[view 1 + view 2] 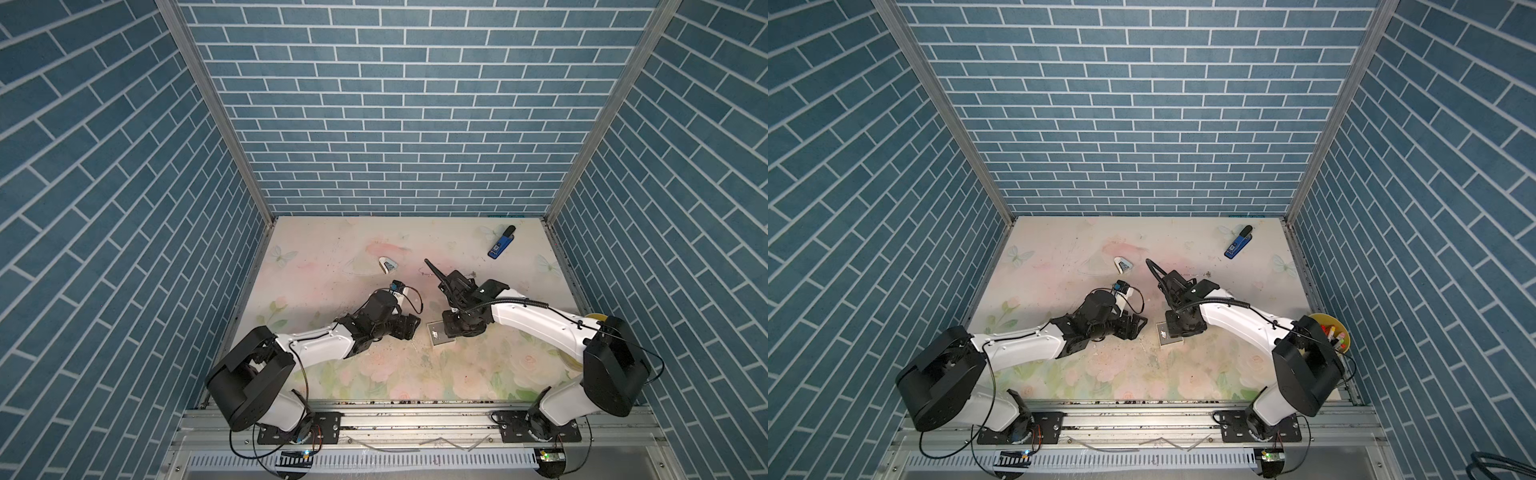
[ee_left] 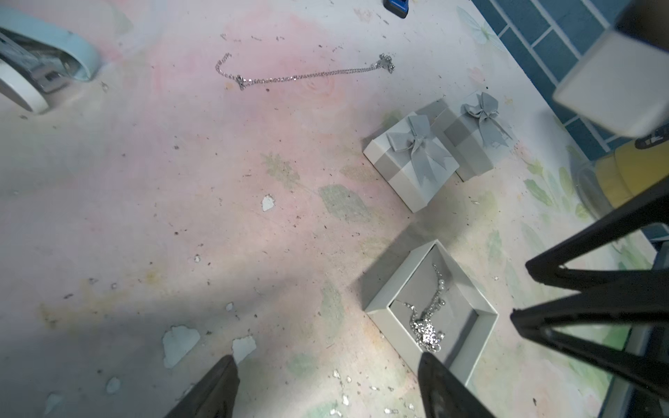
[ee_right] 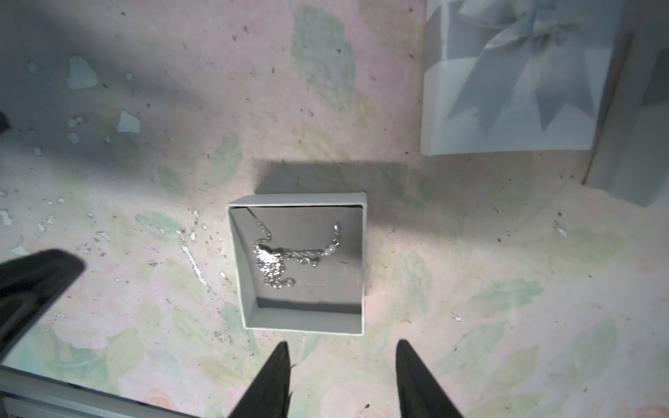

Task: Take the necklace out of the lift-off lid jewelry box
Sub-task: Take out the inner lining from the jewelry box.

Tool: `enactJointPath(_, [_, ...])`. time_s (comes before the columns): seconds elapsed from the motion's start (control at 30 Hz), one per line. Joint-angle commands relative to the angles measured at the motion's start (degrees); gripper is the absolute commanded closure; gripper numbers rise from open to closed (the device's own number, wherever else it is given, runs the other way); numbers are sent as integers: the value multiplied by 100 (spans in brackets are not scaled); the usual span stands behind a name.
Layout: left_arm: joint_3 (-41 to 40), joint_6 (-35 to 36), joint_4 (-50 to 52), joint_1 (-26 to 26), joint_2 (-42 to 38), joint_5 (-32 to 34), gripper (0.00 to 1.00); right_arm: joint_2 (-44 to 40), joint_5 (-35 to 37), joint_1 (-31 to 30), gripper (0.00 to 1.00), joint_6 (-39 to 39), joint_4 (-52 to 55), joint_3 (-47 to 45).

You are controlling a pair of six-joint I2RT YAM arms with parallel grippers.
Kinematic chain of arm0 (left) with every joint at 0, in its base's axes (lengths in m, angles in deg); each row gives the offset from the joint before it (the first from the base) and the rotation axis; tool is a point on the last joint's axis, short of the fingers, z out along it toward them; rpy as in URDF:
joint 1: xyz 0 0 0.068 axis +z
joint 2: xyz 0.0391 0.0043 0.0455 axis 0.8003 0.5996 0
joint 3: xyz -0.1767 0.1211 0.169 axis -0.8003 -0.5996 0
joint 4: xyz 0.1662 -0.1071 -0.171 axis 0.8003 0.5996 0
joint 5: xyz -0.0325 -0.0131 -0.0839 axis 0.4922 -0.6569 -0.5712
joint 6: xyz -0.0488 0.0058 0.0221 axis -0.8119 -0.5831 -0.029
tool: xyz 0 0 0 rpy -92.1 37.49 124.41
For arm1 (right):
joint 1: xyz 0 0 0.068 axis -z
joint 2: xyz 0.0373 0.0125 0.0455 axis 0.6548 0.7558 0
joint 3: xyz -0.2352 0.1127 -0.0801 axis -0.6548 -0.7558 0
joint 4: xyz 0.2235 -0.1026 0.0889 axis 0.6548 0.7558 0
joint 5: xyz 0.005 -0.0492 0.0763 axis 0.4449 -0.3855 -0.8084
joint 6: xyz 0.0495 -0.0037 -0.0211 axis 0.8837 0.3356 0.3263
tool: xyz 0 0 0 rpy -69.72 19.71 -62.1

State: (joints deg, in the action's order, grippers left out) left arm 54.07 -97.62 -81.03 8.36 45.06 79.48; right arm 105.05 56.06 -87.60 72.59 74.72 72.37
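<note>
**Top views.** A small pale grey square cardboard box (image 1: 441,342), lid off, sits on the floral-print tabletop (image 1: 332,257) just right of centre, in the near half. The right arm (image 1: 523,313) hangs over it and covers its right part. Only a pale glint shows inside the box. The left arm (image 1: 320,343) ends just left of the box, apart from it.
- Far right: a blue stapler (image 1: 500,244).
- Far of centre: a white and pale blue curved object (image 1: 388,266).
- Near right edge: a yellow bowl (image 1: 1323,320) of pens, partly behind the right arm.

**Left wrist view.** This shows what the top views hide: the silver chain necklace (image 2: 427,327) lies bunched on the box's grey floor. Near the box are two grey cardboard pieces with ribbon bows (image 2: 412,159), touching each other. I cannot tell whether they are lids or whole boxes. A loose silver chain (image 2: 304,74) lies stretched on the table, well apart from the box. Left claw (image 2: 329,372): fingers wide apart, nothing between them, one tip just beside a box corner.

**Right wrist view.** The box is seen from straight above, with the necklace inside. Right claw (image 3: 342,349): fingers parted and empty, tips just outside one box wall, clear of the necklace.
</note>
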Motion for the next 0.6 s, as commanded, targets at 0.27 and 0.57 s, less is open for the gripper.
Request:
enactJointPath(0.27, [-216,-1408,-270,-165,-87,62,29,724,56,-211,56,215,20,416])
enactJointPath(0.57, [-418,-1468,-203,-220,-292,231,30,1028,19,-217,44,118,-70,566])
